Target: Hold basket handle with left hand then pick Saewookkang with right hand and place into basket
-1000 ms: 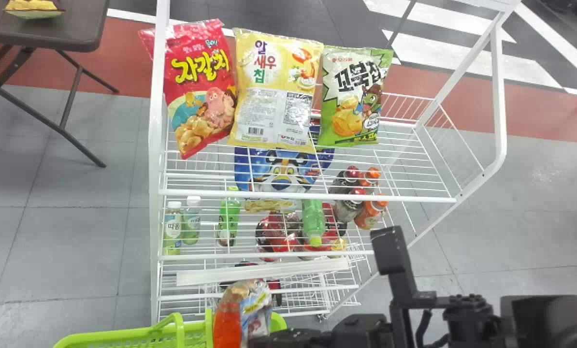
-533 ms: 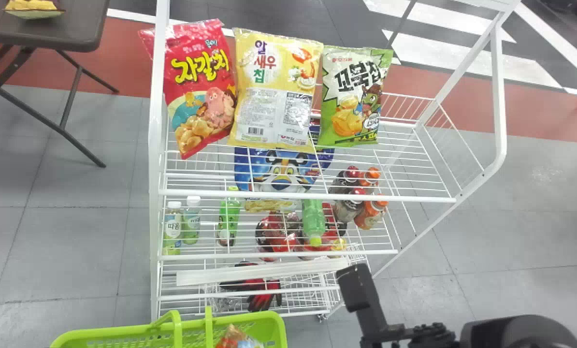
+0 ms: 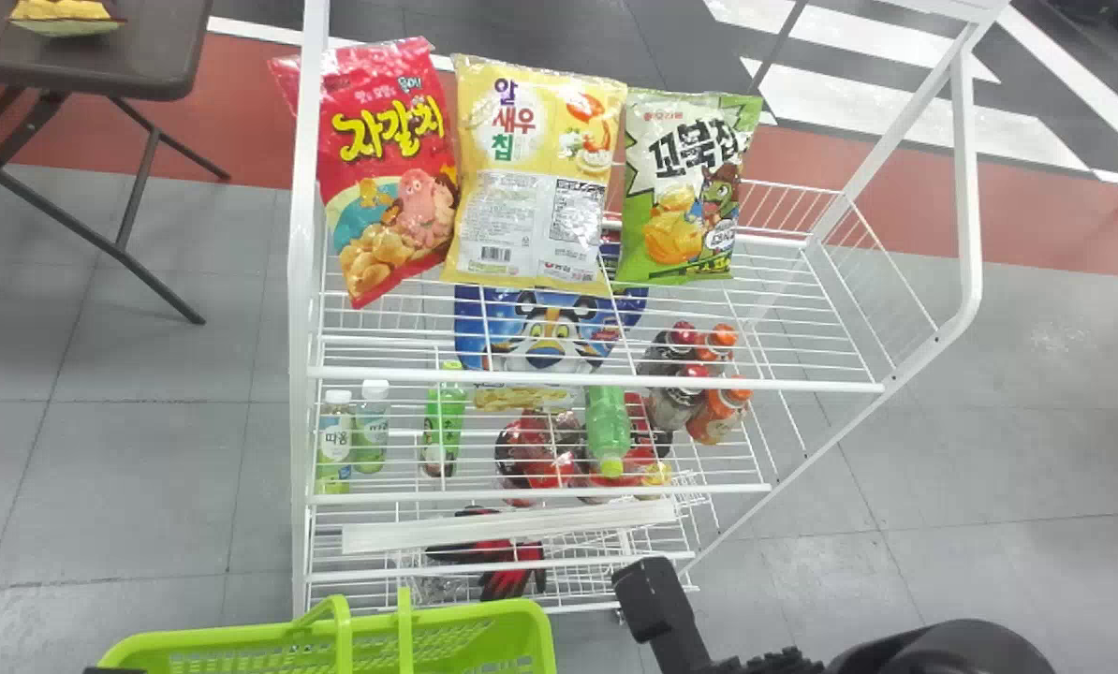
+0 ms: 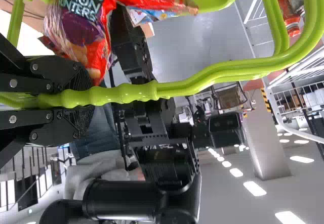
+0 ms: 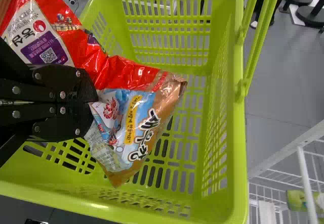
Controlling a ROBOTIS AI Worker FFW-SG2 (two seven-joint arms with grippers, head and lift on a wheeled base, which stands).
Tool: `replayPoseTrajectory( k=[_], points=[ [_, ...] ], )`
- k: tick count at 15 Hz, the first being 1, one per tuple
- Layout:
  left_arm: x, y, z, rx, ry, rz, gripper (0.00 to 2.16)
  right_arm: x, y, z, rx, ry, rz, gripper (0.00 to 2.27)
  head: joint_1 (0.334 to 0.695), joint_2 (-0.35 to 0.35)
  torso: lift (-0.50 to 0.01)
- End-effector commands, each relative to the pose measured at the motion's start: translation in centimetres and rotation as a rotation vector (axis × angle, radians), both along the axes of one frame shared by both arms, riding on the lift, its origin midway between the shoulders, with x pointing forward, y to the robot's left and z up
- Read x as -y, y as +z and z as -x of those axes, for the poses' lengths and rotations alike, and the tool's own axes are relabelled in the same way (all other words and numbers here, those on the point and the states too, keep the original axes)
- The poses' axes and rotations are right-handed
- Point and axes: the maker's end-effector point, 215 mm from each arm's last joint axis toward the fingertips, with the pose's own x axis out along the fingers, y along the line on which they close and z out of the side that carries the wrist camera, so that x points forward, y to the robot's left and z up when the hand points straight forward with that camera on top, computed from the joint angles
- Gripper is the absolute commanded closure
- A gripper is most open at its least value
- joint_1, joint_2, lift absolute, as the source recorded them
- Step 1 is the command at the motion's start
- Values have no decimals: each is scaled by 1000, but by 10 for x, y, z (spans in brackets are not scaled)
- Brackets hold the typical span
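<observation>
Saewookkang [image 5: 144, 125]: centre of right wrist view, against the basket's [image 5: 238, 107] interior, held at its edge by right gripper [image 5: 91, 101], fingers narrow; gripped part hidden. Head view's bottom edge cuts off basket.

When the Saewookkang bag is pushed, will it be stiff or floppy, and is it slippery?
The Saewookkang bag will probably flex, because its film is creased. Its shiny surface suggests it may be somewhat slippery.
</observation>
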Motion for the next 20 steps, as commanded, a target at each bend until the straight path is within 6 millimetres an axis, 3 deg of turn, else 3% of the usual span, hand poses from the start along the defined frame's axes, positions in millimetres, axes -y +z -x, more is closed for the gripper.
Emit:
replayPoseTrajectory(
  k=[1,5,9,13,17,20],
  points=[
    [0,0,-1,0,-1,0,1794,10,-15,-3,-24,-11,26,-2,695,-350,-19],
    [0,0,0,-3,-4,-1,1794,27,0,-19,35,-38,37,63,695,-350,-19],
    [-1,0,0,-3,-2,-2,1798,53,37,-118,374,-224,12,63,695,-350,-19],
    [2,-3,-3,1,7,3,1798,78,101,-194,756,-328,46,76,695,-350,-19],
    [3,-4,-5,7,15,10,1798,75,156,-221,1035,-368,128,76,695,-350,-19],
    [1,-7,-8,16,29,16,1798,72,172,-224,1173,-393,201,76,695,-350,-19]
  ],
)
